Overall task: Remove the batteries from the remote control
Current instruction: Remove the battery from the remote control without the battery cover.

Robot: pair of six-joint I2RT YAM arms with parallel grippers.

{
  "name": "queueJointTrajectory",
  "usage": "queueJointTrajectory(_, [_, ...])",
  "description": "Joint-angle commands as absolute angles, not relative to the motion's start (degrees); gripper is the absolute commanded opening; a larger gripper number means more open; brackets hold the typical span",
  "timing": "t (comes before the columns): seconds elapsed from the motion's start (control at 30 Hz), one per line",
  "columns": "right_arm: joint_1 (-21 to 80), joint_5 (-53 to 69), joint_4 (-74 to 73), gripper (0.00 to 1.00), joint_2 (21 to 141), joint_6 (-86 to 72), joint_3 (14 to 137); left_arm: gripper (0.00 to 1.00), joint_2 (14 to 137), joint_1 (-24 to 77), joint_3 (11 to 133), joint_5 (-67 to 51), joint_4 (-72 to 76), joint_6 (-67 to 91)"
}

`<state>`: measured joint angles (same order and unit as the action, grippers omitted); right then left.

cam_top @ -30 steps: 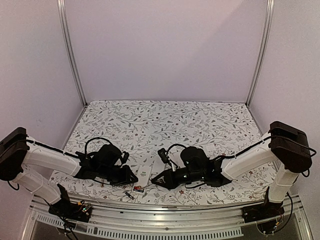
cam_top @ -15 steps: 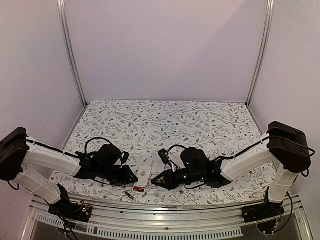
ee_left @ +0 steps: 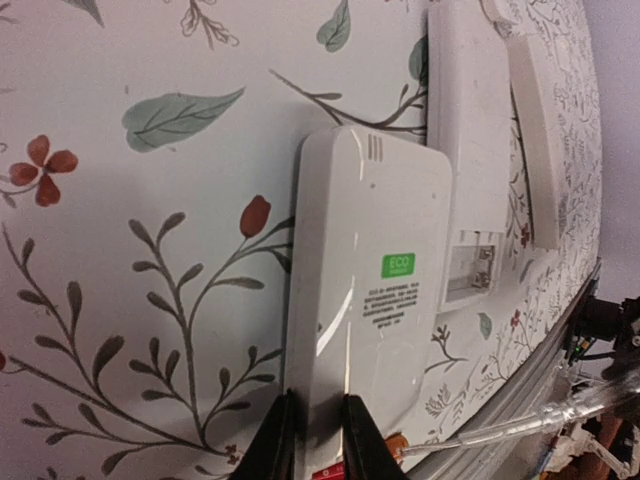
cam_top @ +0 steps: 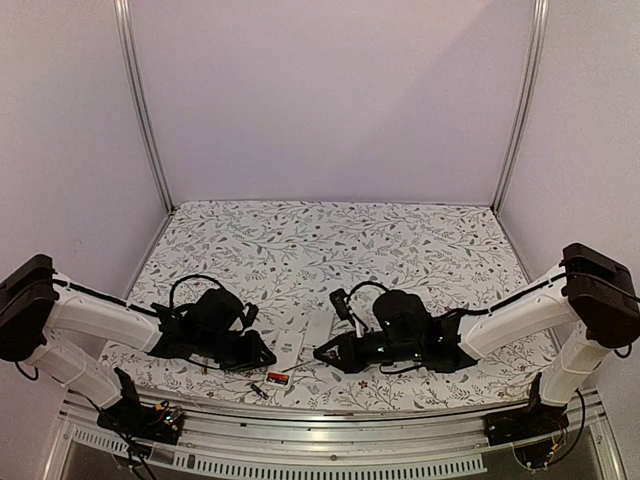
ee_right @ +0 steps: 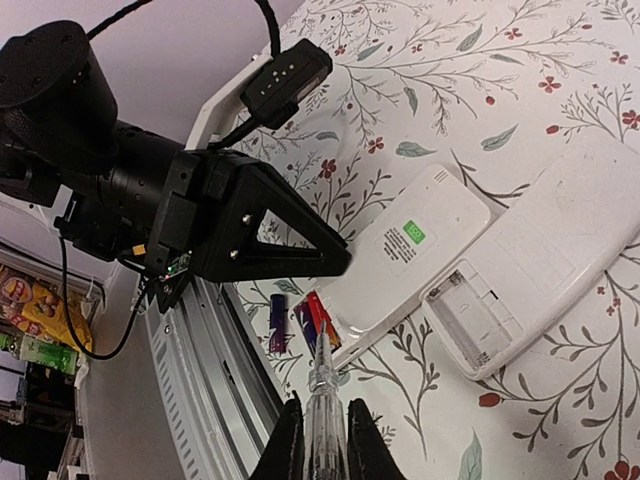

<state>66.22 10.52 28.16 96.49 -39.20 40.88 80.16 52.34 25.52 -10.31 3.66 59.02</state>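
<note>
A white remote control [ee_left: 365, 270] with a green sticker lies back up, and my left gripper [ee_left: 313, 425] is shut on its near end. In the top view the left gripper [cam_top: 266, 356] holds that remote [cam_top: 288, 349] near the front edge. A second white remote [ee_right: 560, 245] beside it shows an empty battery compartment [ee_right: 470, 320]. A red battery [ee_right: 313, 316] and a dark one lie side by side at the first remote's end. Another dark battery [ee_right: 278, 322] lies apart. My right gripper [ee_right: 325, 425] is shut on a clear pen-like tool [ee_right: 324, 400], its tip at the red battery.
The table's front metal rail [ee_right: 215, 390] runs just beyond the batteries. A long white strip [ee_left: 535, 150] lies past the second remote. Flowered cloth [cam_top: 330, 240] covers the table behind both arms. The left arm's black wrist [ee_right: 120, 165] sits close to the right gripper.
The right arm has drawn back to the right with the tool, uncovering the second remote. The left gripper and its remote have not moved.
</note>
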Motion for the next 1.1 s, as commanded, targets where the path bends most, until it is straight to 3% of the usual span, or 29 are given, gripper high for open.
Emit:
queueJointTrajectory(0.0, [65.83, 7.57, 25.95, 0.0, 94.25, -37.84, 40.17, 0.16, 81.04, 53.84, 24.52, -12.11, 1.77, 59.15])
queueJointTrajectory(1.07, [65.58, 15.29, 29.72, 0.0, 103.26, -40.13, 44.25, 0.16, 81.12, 53.83, 24.6, -12.22, 1.85, 59.1])
